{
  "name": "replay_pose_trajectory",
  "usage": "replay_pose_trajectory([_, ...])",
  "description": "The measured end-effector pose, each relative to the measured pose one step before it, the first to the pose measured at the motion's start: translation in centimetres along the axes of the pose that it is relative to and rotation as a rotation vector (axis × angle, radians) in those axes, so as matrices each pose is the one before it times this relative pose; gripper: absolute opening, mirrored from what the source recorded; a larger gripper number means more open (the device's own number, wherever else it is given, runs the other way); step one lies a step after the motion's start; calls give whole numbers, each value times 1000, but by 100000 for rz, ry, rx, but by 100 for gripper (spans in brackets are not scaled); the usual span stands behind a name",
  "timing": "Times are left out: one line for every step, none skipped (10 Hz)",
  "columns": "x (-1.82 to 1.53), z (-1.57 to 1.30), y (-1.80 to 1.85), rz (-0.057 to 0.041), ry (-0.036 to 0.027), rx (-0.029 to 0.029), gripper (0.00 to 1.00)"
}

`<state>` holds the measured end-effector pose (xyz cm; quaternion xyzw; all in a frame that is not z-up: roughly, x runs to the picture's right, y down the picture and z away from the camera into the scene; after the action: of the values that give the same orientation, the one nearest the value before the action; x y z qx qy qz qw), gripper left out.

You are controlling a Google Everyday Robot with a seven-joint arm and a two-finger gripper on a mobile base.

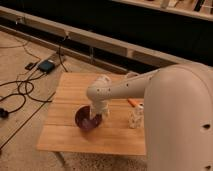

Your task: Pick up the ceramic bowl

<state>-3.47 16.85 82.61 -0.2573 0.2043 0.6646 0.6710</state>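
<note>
The arm's white shell [180, 125] sits nearest me and fills the right of the view. Past it is the wooden desk [65, 140], with the ceramic bowl [84, 120] upright on its front part, mouth up. The claw [97, 118] points down from the bent wrist at the bowl's rim on the side toward the arm, so the bowl's middle lies just view-left of it. I cannot tell whether the claw is apart, together or clamped on that rim. The bowl is round, so I judge any grasp must take the rim wall, not a long axis. Further right stand a small white bottle [135, 118] and an orange piece [132, 102]. Cables [20, 92] trail on the floor beyond.
</note>
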Motion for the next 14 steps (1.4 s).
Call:
replay_pose_trajectory([-13, 231, -101, -365, -697, -1073, 65])
replay_pose_trajectory([55, 285, -158, -340, -507, -952, 65])
replay_pose_trajectory([47, 172, -114, -105, -205, -530, 65])
replay_pose_trajectory([165, 394, -256, -148, 83, -578, 62])
replay_pose_trajectory([134, 265, -203, 13, 297, -231, 55])
replay_pose_trajectory([183, 291, -221, 158, 599, -231, 45])
replay_pose_trajectory([201, 292, -228, 543, 956, -401, 33])
replay_pose_trajectory([92, 175, -90, 588, 648, -610, 25])
replay_pose_trajectory([104, 146, -123, 986, 1084, -1411, 14])
replay_pose_trajectory([100, 53, -16, 793, 1142, -2070, 5])
replay_pose_trajectory([7, -386, 476, -325, 1298, -3423, 0])
replay_pose_trajectory([-121, -485, 556, -550, 579, -2099, 0])
replay_pose_trajectory([-274, -829, 761, -563, 313, -2113, 0])
replay_pose_trajectory([-359, -1437, 964, -976, 373, -1533, 0])
